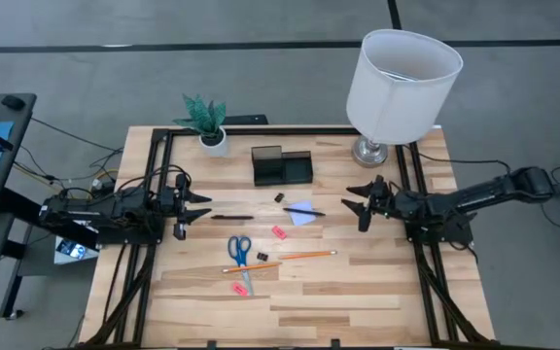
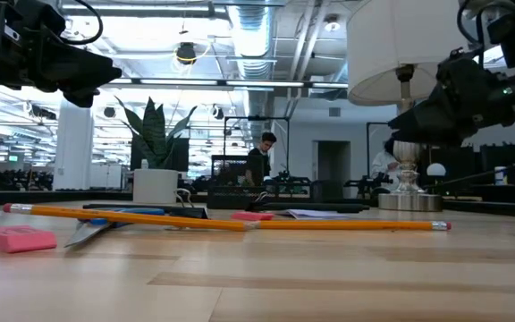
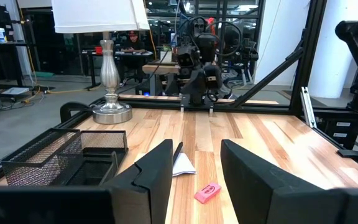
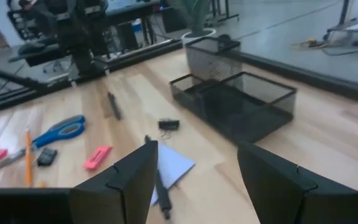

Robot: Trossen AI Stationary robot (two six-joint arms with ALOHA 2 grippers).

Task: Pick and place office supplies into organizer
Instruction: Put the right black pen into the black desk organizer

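The black mesh organizer (image 1: 282, 165) stands at the table's far middle. The supplies lie in front of it. They are a black pen (image 1: 231, 217), a lavender note pad (image 1: 302, 214) with a second pen (image 4: 157, 186) across it, blue-handled scissors (image 1: 240, 251), two orange pencils (image 1: 304, 255), pink erasers (image 1: 279, 231) and black clips (image 1: 279, 197). My left gripper (image 1: 200, 206) hovers open at the table's left, pointing level toward the note pad (image 3: 182, 165). My right gripper (image 1: 353, 206) hovers open at the right, just short of the note pad (image 4: 169, 168), tilted slightly down.
A white-shaded lamp (image 1: 397, 87) stands at the far right corner, close behind my right arm. A white plant pot (image 1: 212, 136) sits at the far left of the organizer. The nearest strip of the table (image 1: 338, 311) is bare wood. A black frame rail runs along each side.
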